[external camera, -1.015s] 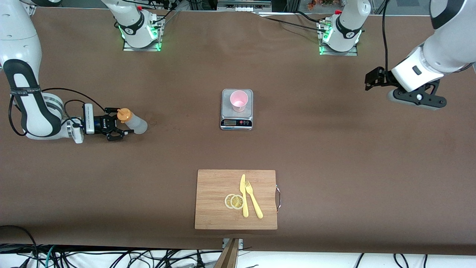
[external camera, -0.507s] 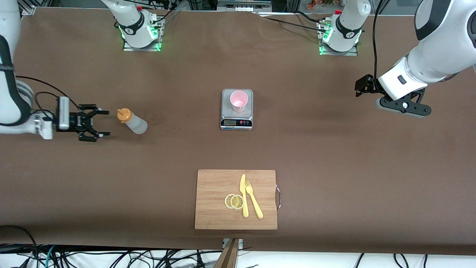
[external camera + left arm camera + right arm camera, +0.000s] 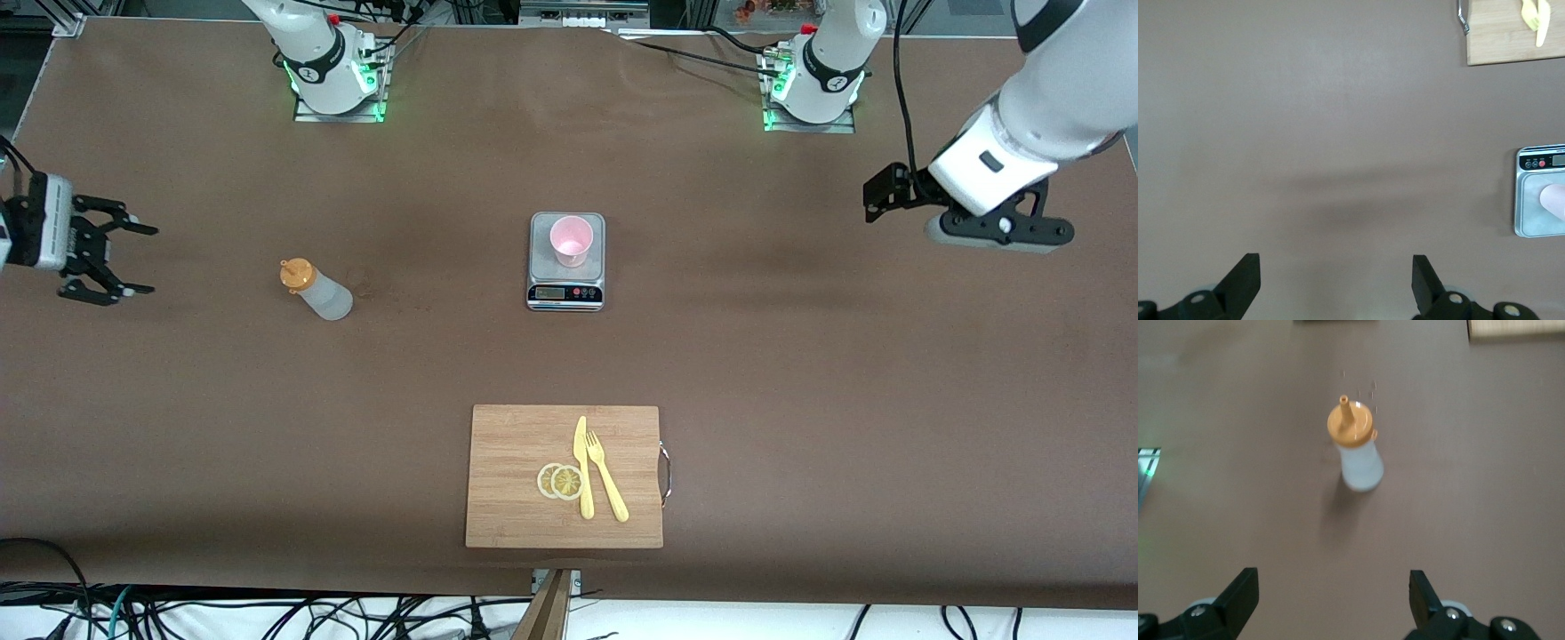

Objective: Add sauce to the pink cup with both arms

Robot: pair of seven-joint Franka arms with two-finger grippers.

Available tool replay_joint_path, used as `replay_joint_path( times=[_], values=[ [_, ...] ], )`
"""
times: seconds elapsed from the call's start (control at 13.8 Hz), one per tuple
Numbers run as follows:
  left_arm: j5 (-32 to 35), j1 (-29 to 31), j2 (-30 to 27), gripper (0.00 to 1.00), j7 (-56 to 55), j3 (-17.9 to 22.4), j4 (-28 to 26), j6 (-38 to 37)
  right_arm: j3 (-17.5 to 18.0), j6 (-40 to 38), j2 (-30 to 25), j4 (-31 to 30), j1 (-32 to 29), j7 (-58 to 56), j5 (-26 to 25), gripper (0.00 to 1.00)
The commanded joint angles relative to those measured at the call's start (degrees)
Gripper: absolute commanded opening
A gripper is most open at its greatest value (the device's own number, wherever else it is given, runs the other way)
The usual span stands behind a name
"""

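Pour looks done or not started: sauce [image 3: 316, 291] stands free near the right arm's table edge, pink cup [image 3: 570, 240] on the scale [image 3: 566, 289] mid-table, right gripper [image 3: 111, 252] and left gripper [image 3: 1336, 280] both spread, empty.

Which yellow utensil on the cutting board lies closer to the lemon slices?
The knife: its edge borders the lemon slices, while the fork lies on the knife's handle-side, away from them.
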Motion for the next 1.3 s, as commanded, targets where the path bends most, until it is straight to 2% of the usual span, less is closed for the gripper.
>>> replay_joint_path(
  times=[0.0, 0.22, 0.51, 0.65, 1.09, 1.23],
  values=[
    [0.7, 1.3, -1.7, 1.00, 0.5, -0.7, -0.9, -1.1, 1.3, 1.3, -6.8, -1.7, 2.0, 10.7, -7.2, 1.00],
    [0.7, 1.1, -1.4, 1.00, 0.6, -1.2, -0.7, -1.9, 2.5, 1.1, -11.7, -1.7, 5.4, 23.6, -13.5, 1.00],
    [0.5, 1.1, -1.1, 1.00, 1.6, -1.2, -0.7, -2.5, 4.9, 1.4, -14.9, -1.5, 8.3, 40.2, -16.1, 1.00],
    [0.5, 1.0, -1.1, 1.00, 1.6, -1.3, -0.3, -2.7, 6.2, 1.5, -15.1, -0.1, 9.0, 50.9, -16.2, 1.00],
    [0.5, 1.1, -0.8, 1.00, 1.5, -1.2, 0.0, -2.9, 6.2, 1.2, -16.4, 0.1, 13.7, 94.7, -15.3, 1.00],
    [0.5, 1.2, -0.8, 1.00, 1.5, -1.2, 0.0, -3.2, 6.2, 0.8, -16.8, 0.6, 14.3, 104.5, -15.2, 1.00]
  ],
)
